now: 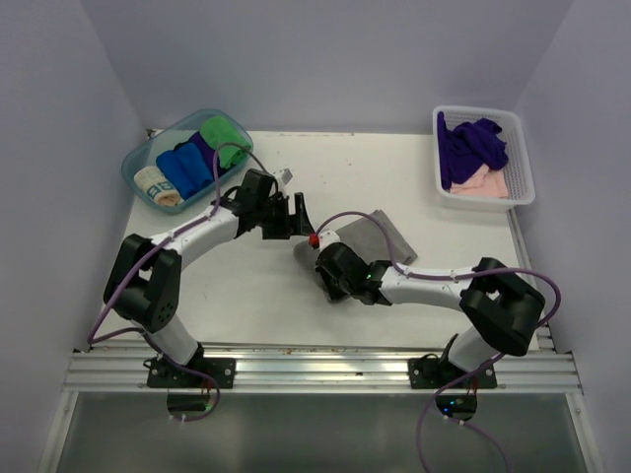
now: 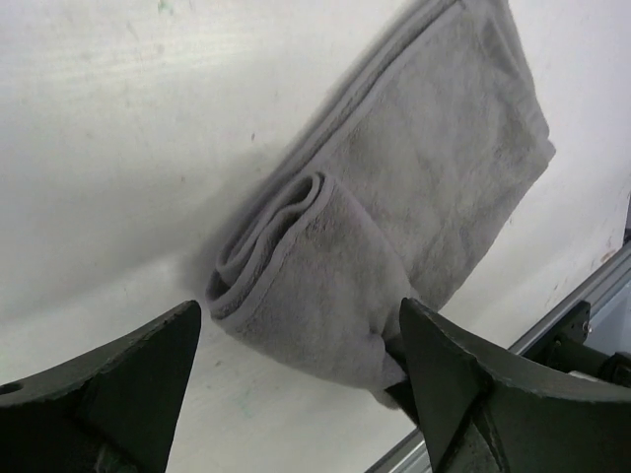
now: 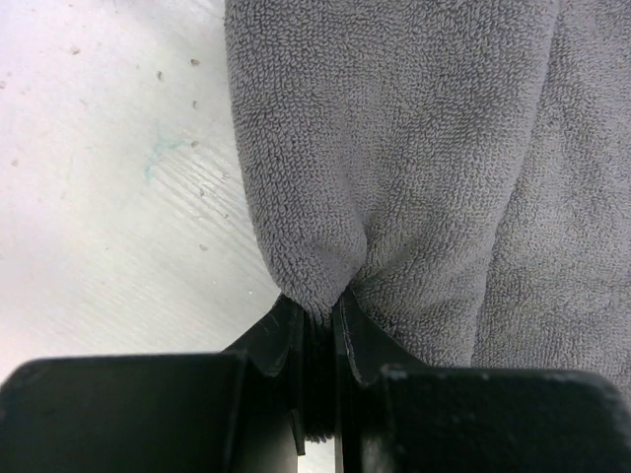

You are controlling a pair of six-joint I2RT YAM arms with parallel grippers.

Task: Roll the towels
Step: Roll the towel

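Grey towel (image 1: 380,232) lies mid-table (image 1: 246,286), partly rolled. The near end is wound into a loose roll and the flat tail runs off toward the far right.

Right fingers (image 3: 276,335) are clenched on a pucker of terry at one end of the roll. Cloth bunches into the pinch and the tips are nearly touching.

Left fingers (image 2: 128,374) are released and spread wide. They hang over the roll's other end, one on each side, and neither is seen touching it.

Purple towel (image 1: 473,148) and pink towel (image 1: 483,182) wait in the white basket (image 1: 523,197), far right. Blue bin (image 1: 133,163), far left, holds rolled towels (image 1: 197,163).

Step in hand, as I judge it: keep turning the roll along the flat tail.

- The spiral at the left end looks slack, with layers gapping. Left fingers should close on the whole thickness of the roll, not on one layer.
- Both ends should turn together at an even pace. If one end leads, the roll goes conical.
- Keep the roll low so the tail drags flat on the table and winds snug.
- The right pinch holds only a small fold. Pulling sideways on it could unwind the core or tug the cloth askew.
- Watch the tail's long edges, which should stack flush on the roll.
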